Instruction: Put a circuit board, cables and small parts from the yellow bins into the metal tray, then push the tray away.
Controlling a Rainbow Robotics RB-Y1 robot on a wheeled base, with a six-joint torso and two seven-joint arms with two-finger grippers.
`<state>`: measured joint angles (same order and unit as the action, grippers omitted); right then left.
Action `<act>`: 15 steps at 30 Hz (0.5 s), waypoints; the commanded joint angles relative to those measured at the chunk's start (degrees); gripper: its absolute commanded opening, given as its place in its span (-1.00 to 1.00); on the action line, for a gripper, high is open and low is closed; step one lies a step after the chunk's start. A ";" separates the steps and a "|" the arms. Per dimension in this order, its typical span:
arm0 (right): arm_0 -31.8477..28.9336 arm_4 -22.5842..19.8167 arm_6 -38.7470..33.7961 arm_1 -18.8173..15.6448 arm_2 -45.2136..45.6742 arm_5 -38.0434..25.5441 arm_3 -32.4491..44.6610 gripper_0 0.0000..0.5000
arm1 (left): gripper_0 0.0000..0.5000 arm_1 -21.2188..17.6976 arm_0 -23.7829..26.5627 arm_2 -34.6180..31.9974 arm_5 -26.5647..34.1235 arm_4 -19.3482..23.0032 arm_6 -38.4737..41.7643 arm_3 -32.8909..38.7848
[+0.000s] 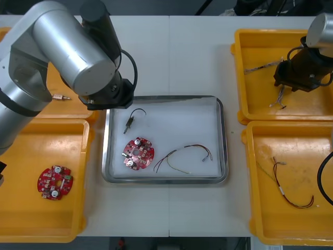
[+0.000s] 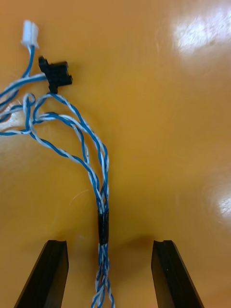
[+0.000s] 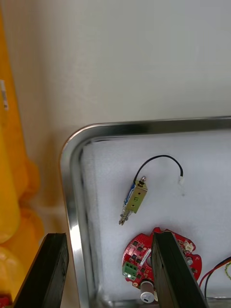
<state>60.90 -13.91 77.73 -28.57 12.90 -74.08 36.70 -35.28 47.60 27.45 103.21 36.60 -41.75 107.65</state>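
Note:
The metal tray (image 1: 221, 136) sits mid-table, white inside. It holds a round red circuit board (image 1: 138, 153), a red and yellow cable (image 1: 183, 157) and a small metal part with a black lead (image 1: 130, 123). My left gripper (image 3: 109, 269) hangs open over the tray's far-left corner, above the small metal part (image 3: 136, 200) and board (image 3: 159, 262). My right gripper (image 2: 109, 272) is open low in the far right yellow bin (image 1: 244, 62), its fingers either side of a twisted blue and white cable (image 2: 98, 183), not closed on it.
Another red circuit board (image 1: 54, 182) lies in the near left bin (image 1: 83, 172). A small metal part (image 1: 61, 96) lies in the far left bin. The near right bin (image 1: 250, 172) holds a red and yellow cable (image 1: 294, 192). More cable (image 1: 260, 66) lies in the far right bin.

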 commanded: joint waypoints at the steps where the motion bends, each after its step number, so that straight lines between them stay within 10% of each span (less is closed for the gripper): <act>1: 2.82 0.02 -2.06 0.53 -1.03 1.31 -1.01 1.00 | 1.00 -1.73 1.35 -5.82 4.55 0.93 4.30 2.13; 8: 2.56 -0.42 -2.50 0.53 -1.73 1.22 -1.28 1.00 | 1.00 -4.10 3.55 -13.38 6.79 2.78 4.48 -3.32; 10: 2.38 -0.42 -2.58 0.53 -1.82 1.22 -1.19 0.60 | 1.00 -4.54 4.25 -14.88 6.79 2.78 4.48 -5.52; 12: 2.38 -0.50 -2.67 0.45 -1.82 1.22 -1.19 -0.97 | 1.00 -5.15 5.04 -16.55 6.79 2.69 4.74 -8.42; 15: 2.47 -0.59 -2.76 0.36 -1.82 0.87 -1.19 -1.00 | 1.00 -6.12 5.92 -17.87 6.79 2.42 4.66 -12.37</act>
<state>61.15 -14.11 77.71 -28.42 12.34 -73.26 35.62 -38.26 49.74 12.18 109.48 38.85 -41.74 98.24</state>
